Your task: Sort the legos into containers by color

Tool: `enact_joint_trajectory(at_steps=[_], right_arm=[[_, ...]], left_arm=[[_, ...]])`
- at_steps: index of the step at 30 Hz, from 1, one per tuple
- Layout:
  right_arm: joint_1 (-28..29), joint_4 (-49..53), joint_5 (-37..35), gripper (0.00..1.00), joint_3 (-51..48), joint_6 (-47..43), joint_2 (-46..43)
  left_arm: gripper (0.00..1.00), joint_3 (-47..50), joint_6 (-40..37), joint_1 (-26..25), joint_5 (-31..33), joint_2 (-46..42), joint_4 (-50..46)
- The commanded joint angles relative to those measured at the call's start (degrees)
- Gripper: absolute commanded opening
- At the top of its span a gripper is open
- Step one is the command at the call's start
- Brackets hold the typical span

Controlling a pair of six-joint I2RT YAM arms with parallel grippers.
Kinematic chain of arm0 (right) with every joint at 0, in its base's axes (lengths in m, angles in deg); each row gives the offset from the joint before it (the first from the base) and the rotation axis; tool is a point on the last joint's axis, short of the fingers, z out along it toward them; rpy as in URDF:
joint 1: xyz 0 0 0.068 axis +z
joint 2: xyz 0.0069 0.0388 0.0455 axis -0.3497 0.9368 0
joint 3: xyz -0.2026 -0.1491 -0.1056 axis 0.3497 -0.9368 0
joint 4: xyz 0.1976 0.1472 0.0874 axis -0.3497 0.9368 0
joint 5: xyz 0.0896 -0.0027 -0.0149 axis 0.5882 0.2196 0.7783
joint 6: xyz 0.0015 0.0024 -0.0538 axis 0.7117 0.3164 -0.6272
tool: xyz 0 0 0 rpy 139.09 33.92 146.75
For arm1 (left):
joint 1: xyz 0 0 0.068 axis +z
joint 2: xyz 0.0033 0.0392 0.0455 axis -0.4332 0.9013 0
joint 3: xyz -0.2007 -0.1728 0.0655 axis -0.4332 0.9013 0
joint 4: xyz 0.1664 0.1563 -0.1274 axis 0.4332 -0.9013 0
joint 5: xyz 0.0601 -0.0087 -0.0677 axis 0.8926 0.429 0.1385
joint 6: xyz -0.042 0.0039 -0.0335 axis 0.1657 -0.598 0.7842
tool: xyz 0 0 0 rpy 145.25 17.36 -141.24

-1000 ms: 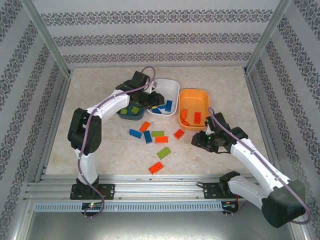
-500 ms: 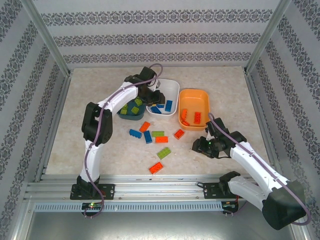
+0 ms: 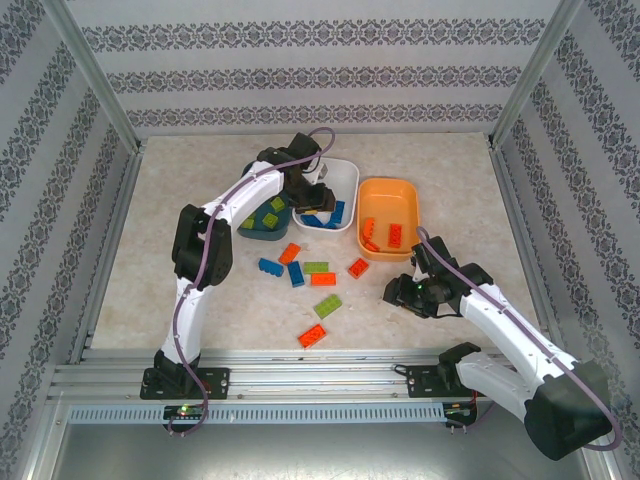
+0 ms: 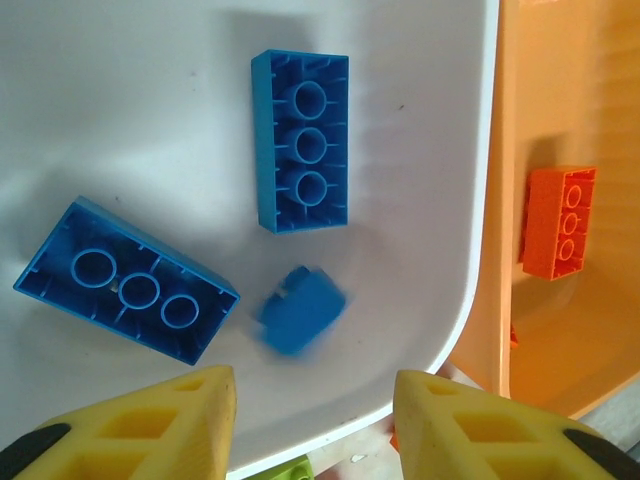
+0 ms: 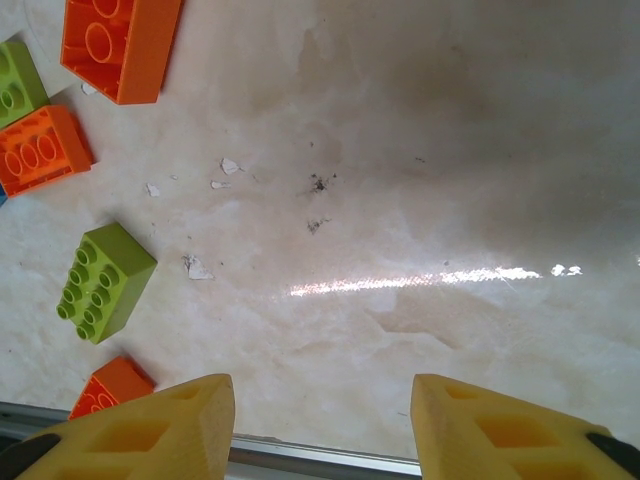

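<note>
Marbled beige tabletop [image 5: 450, 150]. Left end effector [image 4: 308, 400], spread and empty, hangs over the white plastic tub [image 4: 150, 100]; a small, blurred blue plastic brick [image 4: 300, 310] beneath it could bounce across the rim into the adjoining orange plastic tub [image 4: 500, 200]. Right end effector [image 5: 322, 400], spread, holds nothing.

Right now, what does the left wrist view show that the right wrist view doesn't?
Left wrist: the white tub with three blue bricks, the smallest blurred, beside the orange tub with one orange brick. Right wrist: the table with two lime green bricks and three loose orange bricks. Shared: yellow fingers, the left end effector and right end effector both open, nothing between.
</note>
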Motion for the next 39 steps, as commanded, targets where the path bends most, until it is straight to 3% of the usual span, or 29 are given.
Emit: enact_joint_trajectory(at_steps=[1, 12, 22, 30, 39], right_arm=[[-0.53, -0.43, 0.72, 0.51, -0.23, 0.3, 1.22], [0.51, -2.67, 0.73, 0.58, 4.25, -0.59, 7.87], [7.1, -5.39, -1.13, 0.6, 11.12, -0.46, 17.53], [8.74, -5.75, -2.67, 0.61, 19.14, -1.54, 25.61], [11.97, -1.96, -8.51, 0.66, 30.06, 1.34, 36.72]], left_arm=[[0.47, -0.93, -1.66, -0.2, 0.89, 0.15, -2.93], [0.49, 4.16, -1.77, -0.13, 1.7, -7.81, -0.15], [0.53, 25.32, -5.34, -0.27, 4.73, -27.87, 4.73], [0.6, 44.63, -6.54, -0.22, 7.35, -43.01, 7.22], [0.72, 49.7, -6.89, -0.22, 9.45, -49.49, 6.27]])
